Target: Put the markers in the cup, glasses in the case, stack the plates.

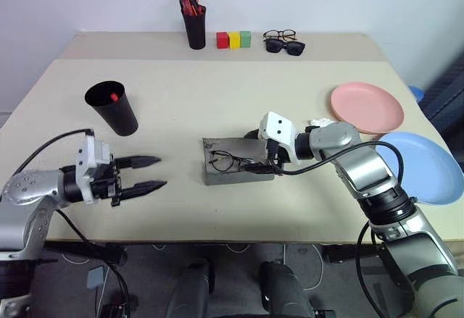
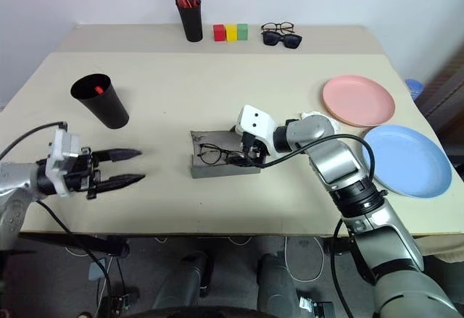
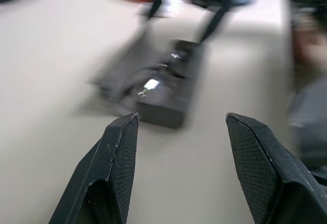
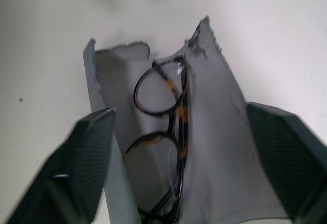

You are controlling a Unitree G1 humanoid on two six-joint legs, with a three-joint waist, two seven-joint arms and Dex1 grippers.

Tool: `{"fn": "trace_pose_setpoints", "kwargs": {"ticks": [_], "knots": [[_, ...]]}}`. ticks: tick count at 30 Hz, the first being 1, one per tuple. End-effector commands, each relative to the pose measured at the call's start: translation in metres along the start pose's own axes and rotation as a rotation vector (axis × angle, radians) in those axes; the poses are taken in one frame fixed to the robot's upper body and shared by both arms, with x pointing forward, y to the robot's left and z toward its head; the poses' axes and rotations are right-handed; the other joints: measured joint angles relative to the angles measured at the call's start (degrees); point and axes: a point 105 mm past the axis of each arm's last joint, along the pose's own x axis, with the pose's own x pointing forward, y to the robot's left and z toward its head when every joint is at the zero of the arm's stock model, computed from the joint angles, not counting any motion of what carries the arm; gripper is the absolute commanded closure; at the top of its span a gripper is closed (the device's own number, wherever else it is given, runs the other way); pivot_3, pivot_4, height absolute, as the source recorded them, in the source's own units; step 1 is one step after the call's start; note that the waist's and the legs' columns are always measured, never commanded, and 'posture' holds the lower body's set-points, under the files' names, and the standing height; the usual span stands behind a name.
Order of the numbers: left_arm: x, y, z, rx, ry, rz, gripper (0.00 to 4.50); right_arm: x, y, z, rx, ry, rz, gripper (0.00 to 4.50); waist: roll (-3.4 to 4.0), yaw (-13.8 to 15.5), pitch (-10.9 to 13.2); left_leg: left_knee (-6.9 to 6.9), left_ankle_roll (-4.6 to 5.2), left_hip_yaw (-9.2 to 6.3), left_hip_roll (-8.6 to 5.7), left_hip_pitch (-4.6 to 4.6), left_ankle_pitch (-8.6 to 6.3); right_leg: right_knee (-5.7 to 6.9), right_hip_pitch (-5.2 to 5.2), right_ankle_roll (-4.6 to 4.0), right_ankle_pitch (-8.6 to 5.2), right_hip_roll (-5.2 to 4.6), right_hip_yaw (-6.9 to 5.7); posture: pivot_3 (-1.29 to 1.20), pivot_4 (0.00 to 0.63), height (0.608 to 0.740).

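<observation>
Thin dark wire-frame glasses (image 4: 166,132) are lying partly inside the grey felt case (image 1: 235,160), long axis running left-right across the table. The right gripper (image 4: 179,168) is straddling them, fingers spread, released. The left gripper (image 1: 154,174) is hovering open, empty. The right wrist view is showing the case's flap standing open.

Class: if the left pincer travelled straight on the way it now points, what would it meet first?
Probably the grey case holding the glasses; bare table lies between it and the open left pincer.

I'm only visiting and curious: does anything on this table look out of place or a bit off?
Mildly. The glasses lie on the open grey case, not tucked in and the flap unfolded. The blue plate juts over the table's right edge, apart from the pink plate, not stacked. Nothing looks spilled or broken.
</observation>
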Motion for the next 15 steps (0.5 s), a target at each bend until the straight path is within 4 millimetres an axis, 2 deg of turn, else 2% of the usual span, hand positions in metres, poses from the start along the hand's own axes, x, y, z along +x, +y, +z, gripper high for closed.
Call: {"fn": "trace_pose_setpoints", "kwargs": {"ticks": [1, 3, 5, 7, 9, 10, 15], "knots": [[0.017, 0.019, 0.006, 0.041, 0.006, 0.075, 1.72, -0.034, -0.003, 0.013, -0.038, -0.053, -0.091, 0.58, -0.04, 0.24, -0.02, 0.0, 0.0, 0.0, -0.02, 0.0, 0.0, -0.03, 0.03, 0.02, 0.01, -0.01, 0.0, 0.0, 0.15, 0.74], [0.027, 0.029, 0.007, 0.057, 0.011, 0.104, 1.72, -0.049, 0.002, 0.009, -0.045, -0.048, -0.123, 0.58, -0.07, 0.67, -0.03, 0.0, 0.0, 0.0, -0.03, 0.0, 0.0, -0.07, 0.07, 0.11, 0.03, -0.01, -0.01, 0.0, 0.15, 0.74], [0.045, 0.048, 0.01, 0.071, 0.012, 0.153, 2.28, -0.073, 0.012, -0.005, -0.011, -0.026, -0.178, 0.51, -0.08, 1.11, -0.02, -0.01, 0.0, 0.03, -0.03, 0.0, 0.0, -0.06, 0.06, 0.22, 0.08, -0.01, -0.01, 0.0, 0.15, 0.74], [0.063, 0.061, 0.014, 0.094, 0.008, 0.178, 3.08, -0.093, 0.026, -0.018, 0.072, 0.002, -0.194, 0.51, -0.11, 1.59, -0.02, 0.03, 0.01, 0.0, -0.02, -0.01, 0.0, -0.04, 0.13, 0.25, 0.07, 0.0, -0.09, 0.0, 0.15, 0.74], [0.079, 0.07, 0.017, 0.084, 0.001, 0.178, 4.16, -0.108, 0.039, -0.027, 0.132, 0.006, -0.216, 0.51, -0.14, 1.57, -0.02, 0.07, 0.01, 0.03, -0.03, -0.02, 0.01, -0.08, 0.18, 0.24, 0.06, -0.03, -0.08, 0.0, 0.15, 0.74], [0.089, 0.076, 0.019, 0.088, 0.003, 0.183, 4.48, -0.116, 0.045, -0.03, 0.159, 0.002, -0.241, 0.51, -0.17, 1.33, -0.02, 0.11, 0.02, 0.05, -0.03, -0.02, 0.0, -0.1, 0.2, 0.24, 0.06, -0.04, -0.08, 0.0, 0.15, 0.74], [0.128, 0.099, 0.028, 0.141, 0.046, 0.193, 4.48, -0.14, 0.066, -0.043, 0.209, 0.009, -0.341, 0.51, -0.27, 0.82, -0.03, 0.16, 0.02, 0.08, -0.02, -0.01, 0.0, -0.11, 0.24, 0.26, 0.07, -0.03, -0.08, 0.0, 0.15, 0.74]]}}
